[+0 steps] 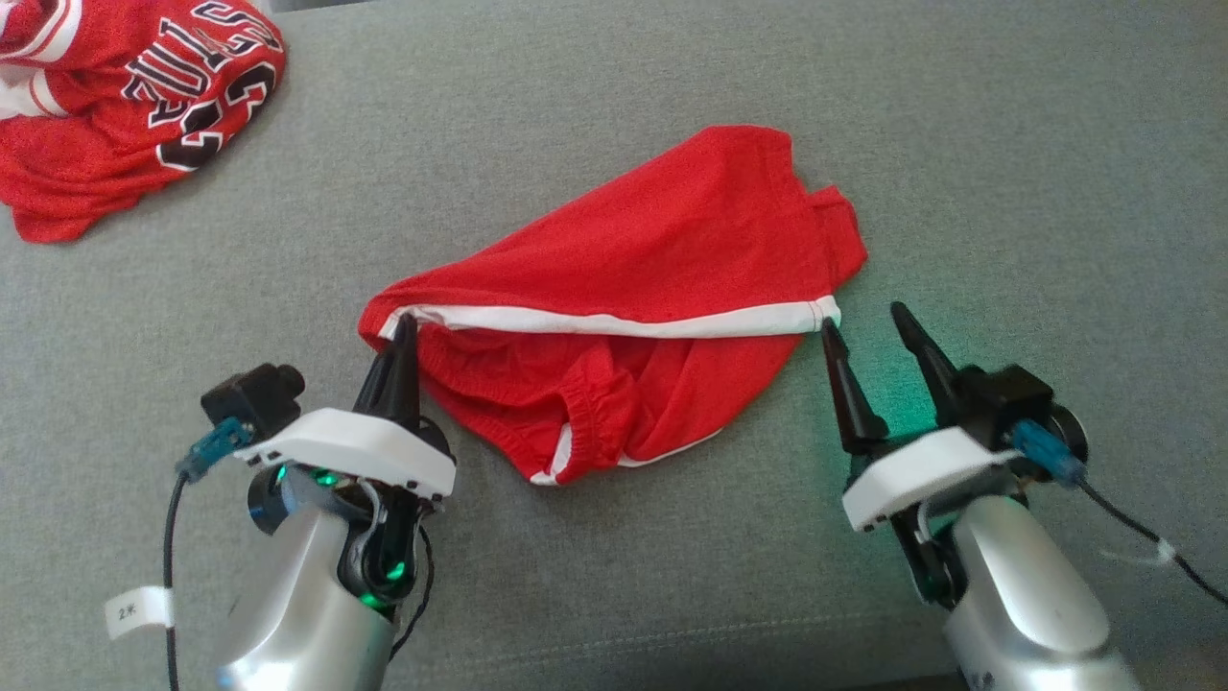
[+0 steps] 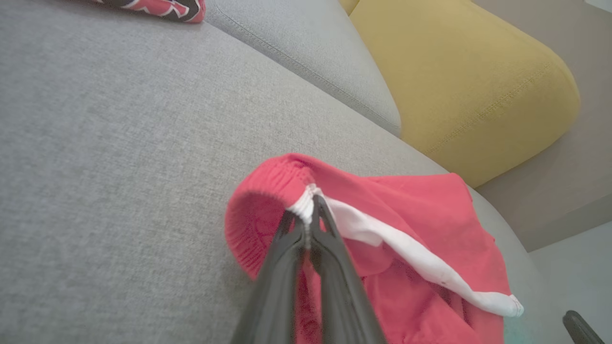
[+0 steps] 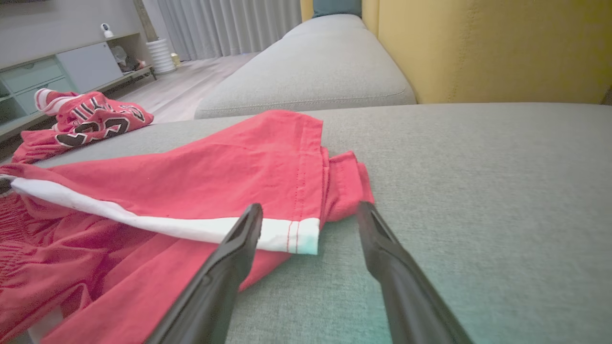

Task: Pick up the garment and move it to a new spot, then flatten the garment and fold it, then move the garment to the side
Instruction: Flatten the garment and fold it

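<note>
A red jersey with black lettering lies crumpled at the far left of the grey sofa seat [image 1: 1007,173], well away from both grippers. It also appears in the right wrist view. The garment, plain red shorts [image 1: 652,250] with a white side stripe, lies mid-seat. My left gripper [image 1: 403,326] is shut on the shorts' left end, pinching the white stripe at the waistband [image 2: 306,205]. My right gripper [image 1: 863,321] stands open at the shorts' right corner, where the stripe's end [image 3: 301,236] lies between its fingers.
A yellow backrest cushion [image 3: 478,48] rises behind the seat. A second grey seat cushion [image 3: 311,71] adjoins it. Beyond the sofa's edge are a wooden floor and a low cabinet [image 3: 57,71]. Bare grey seat stretches to the right of the shorts.
</note>
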`<state>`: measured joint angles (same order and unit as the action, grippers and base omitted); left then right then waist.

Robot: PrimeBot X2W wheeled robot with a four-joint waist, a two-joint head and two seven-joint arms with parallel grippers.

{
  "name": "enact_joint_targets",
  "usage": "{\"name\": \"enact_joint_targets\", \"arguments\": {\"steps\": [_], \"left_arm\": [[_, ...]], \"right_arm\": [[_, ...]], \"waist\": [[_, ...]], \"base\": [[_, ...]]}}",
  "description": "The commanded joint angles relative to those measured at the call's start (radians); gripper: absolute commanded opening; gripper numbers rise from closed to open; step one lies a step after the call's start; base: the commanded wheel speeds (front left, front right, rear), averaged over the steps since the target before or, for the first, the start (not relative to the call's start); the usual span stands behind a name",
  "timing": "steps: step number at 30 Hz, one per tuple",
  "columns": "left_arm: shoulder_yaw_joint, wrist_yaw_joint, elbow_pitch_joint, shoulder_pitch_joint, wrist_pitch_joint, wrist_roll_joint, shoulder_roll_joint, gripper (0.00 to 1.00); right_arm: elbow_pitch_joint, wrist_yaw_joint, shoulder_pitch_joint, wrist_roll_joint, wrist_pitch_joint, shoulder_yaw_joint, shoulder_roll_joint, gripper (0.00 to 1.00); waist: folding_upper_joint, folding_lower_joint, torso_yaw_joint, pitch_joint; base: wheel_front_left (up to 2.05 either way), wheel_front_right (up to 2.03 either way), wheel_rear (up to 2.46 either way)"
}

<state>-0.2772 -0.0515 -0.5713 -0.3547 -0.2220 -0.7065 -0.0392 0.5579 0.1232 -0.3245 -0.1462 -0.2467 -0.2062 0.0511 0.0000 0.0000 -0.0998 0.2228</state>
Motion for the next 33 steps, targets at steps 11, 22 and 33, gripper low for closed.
{"name": "enact_joint_targets", "arguments": {"steps": [11,22,33], "left_arm": [[0.012,0.007,0.033,-0.023,-0.011,-0.005,-0.011,0.0],[0.008,0.011,0.033,-0.02,-0.015,-0.007,-0.015,0.0],[0.001,0.013,0.033,-0.009,-0.016,-0.01,-0.02,0.0]], "right_arm": [[0.165,0.008,-0.125,-0.011,-0.002,-0.092,-0.001,1.0],[0.237,0.008,-0.188,-0.062,-0.013,-0.163,-0.001,1.0],[0.27,0.008,-0.203,-0.088,-0.015,-0.195,-0.001,0.62]], "waist": [[0.0,0.0,0.022,0.01],[0.0,0.0,0.025,0.012],[0.0,0.0,0.028,0.004]], "base": [[0.0,0.0,0.0],[0.0,0.0,0.0],[0.0,0.0,0.0]]}}
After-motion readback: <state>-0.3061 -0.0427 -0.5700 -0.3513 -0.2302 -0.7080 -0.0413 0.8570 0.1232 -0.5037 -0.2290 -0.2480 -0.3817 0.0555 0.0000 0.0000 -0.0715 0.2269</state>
